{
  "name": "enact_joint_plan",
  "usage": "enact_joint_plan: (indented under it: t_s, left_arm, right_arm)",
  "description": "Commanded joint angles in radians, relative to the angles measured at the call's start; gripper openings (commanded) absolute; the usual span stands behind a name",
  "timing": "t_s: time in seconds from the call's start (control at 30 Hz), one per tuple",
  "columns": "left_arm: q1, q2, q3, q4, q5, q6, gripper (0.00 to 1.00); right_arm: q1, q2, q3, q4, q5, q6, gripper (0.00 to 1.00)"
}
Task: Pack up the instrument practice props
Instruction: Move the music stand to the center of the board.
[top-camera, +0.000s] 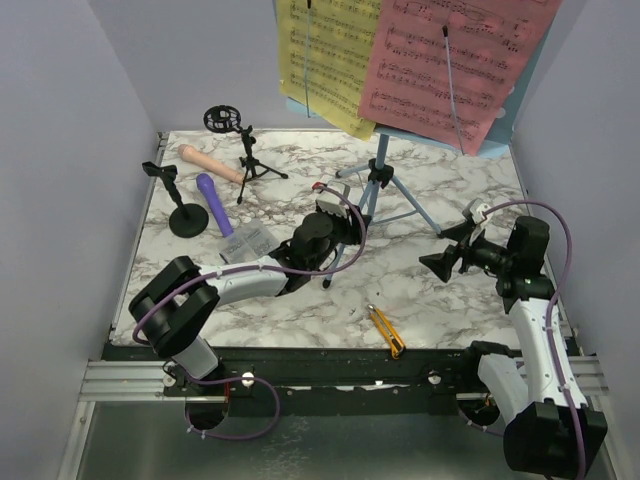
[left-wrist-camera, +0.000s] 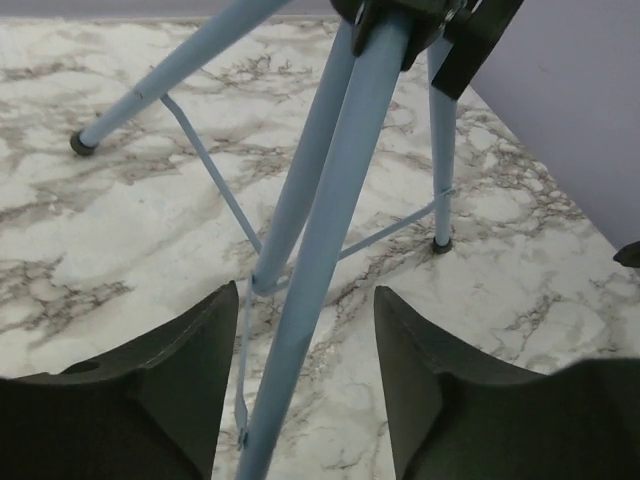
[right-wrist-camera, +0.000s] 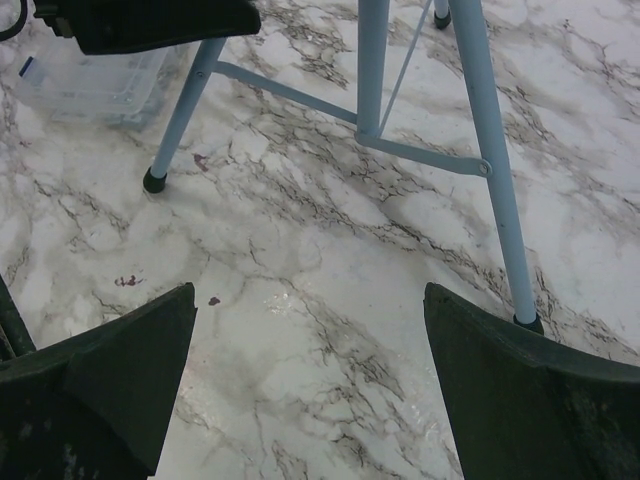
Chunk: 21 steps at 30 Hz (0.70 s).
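Black left gripper (left-wrist-camera: 305, 292): jaws apart, straddling a light-blue tripod leg (left-wrist-camera: 330, 200), not clamped. Right gripper (right-wrist-camera: 310, 290): jaws wide apart, empty, just right of the legs. Music rack (top-camera: 380, 160) stands centre-back on the marble table (top-camera: 300, 310). It carries a pink page (top-camera: 450, 60) and a yellow page (top-camera: 320, 50), showing printed staves with no legible text.

We're looking at the table (top-camera: 450, 310), a smooth marble-look top, white with grey veins and a soft sheen up close. The tripod legs (left-wrist-camera: 330, 200) read as light-blue painted metal tube, satin-smooth, with black rubbery feet (right-wrist-camera: 153, 181). On the left end effector (left-wrist-camera: 305, 295) we get matt black plastic fingers (left-wrist-camera: 190, 380), faintly grainy, and the same on the right end effector (right-wrist-camera: 310, 290). The pink page (top-camera: 420, 80) and yellow page (top-camera: 335, 70) are thin matt paper. The box (right-wrist-camera: 90, 85) is clear, glossy plastic.
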Motion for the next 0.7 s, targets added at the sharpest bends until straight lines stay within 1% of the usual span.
enact_joint_plan:
  t_s: [0.0,0.03,0.1,0.17,0.2,0.33,0.43,0.5,0.57,0.67]
  left_arm:
    - [-0.012,-0.047,-0.047,-0.043,-0.013,-0.081,0.67]
    - [-0.012,-0.061,-0.055,-0.045,-0.006,-0.081,0.71]
    - [-0.011,-0.097,-0.079,-0.048,0.011,-0.081,0.84]
    - [-0.010,-0.140,-0.110,-0.057,0.027,-0.083,0.97]
    - [-0.007,-0.167,-0.124,-0.066,0.041,-0.086,0.99]
    - [0.034,-0.269,-0.178,-0.115,0.162,-0.136,0.99]
    - [0.085,-0.337,-0.206,-0.166,0.260,-0.178,0.99]
    - [0.112,-0.383,-0.230,-0.190,0.301,-0.188,0.99]
    - [0.134,-0.429,-0.253,-0.208,0.335,-0.200,0.99]
    - [0.151,-0.497,-0.286,-0.221,0.347,-0.214,0.99]
  right_arm:
    - [-0.027,-0.015,0.031,-0.062,-0.012,-0.015,0.99]
    - [-0.036,-0.016,0.040,-0.081,-0.025,-0.009,0.99]
    - [-0.044,-0.020,0.079,-0.151,-0.076,-0.030,0.99]
    - [-0.045,-0.022,0.157,-0.286,-0.128,-0.102,0.99]
    - [-0.045,-0.024,0.194,-0.361,-0.140,-0.143,0.99]
    - [-0.044,-0.025,0.365,-0.637,-0.190,-0.272,0.99]
    - [-0.045,-0.020,0.516,-0.861,-0.259,-0.382,0.99]
    - [-0.045,-0.017,0.604,-0.970,-0.306,-0.446,0.99]
    - [-0.046,-0.010,0.685,-1.045,-0.349,-0.481,0.99]
    - [-0.047,0.025,0.822,-1.136,-0.419,-0.520,0.99]
